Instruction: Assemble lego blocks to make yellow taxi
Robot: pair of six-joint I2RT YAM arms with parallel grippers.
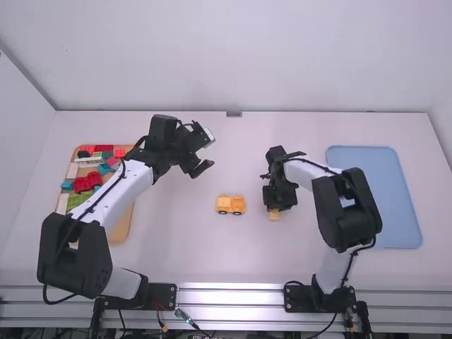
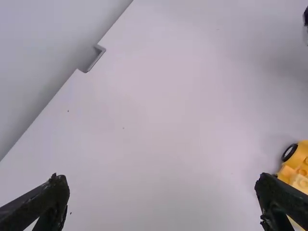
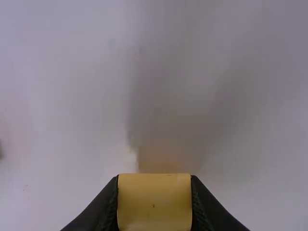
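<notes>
A yellow wheeled taxi body (image 1: 230, 205) stands mid-table; part of this taxi body (image 2: 299, 166) shows at the right edge of the left wrist view. My left gripper (image 1: 200, 168) is open above the table, up and left of the taxi, and in its wrist view the left gripper (image 2: 162, 199) has nothing between its fingers. Right of the taxi, my right gripper (image 1: 274, 206) points down, shut on a yellow block (image 1: 274, 215). Seen from the right wrist, the yellow block (image 3: 154, 202) fills the space between the fingers of the right gripper (image 3: 154, 204).
At the left, a wooden tray (image 1: 121, 224) holds several red, green, teal and white blocks, partly behind the left arm. A blue tray (image 1: 395, 198) lies at the right, beside the right arm. A small metal bracket (image 1: 234, 114) sits at the table's far edge.
</notes>
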